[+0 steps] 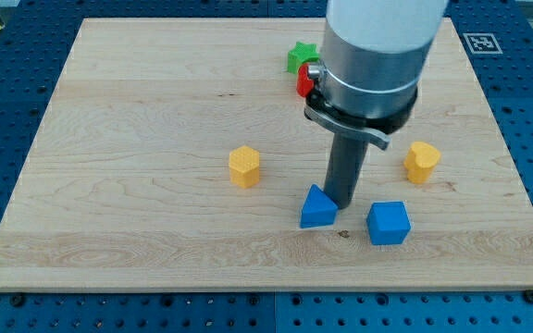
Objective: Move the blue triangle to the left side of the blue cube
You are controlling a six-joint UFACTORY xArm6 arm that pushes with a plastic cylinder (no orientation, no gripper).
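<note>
The blue triangle lies on the wooden board near the view's bottom centre. The blue cube sits just to its right, a small gap between them. My tip stands at the triangle's upper right edge, touching or nearly touching it, between the triangle and the cube and slightly above both in the view. The rod rises from there into the large grey arm body.
A yellow block sits left of the triangle. Another yellow block sits at the right. A green star and a red block lie partly hidden behind the arm near the view's top.
</note>
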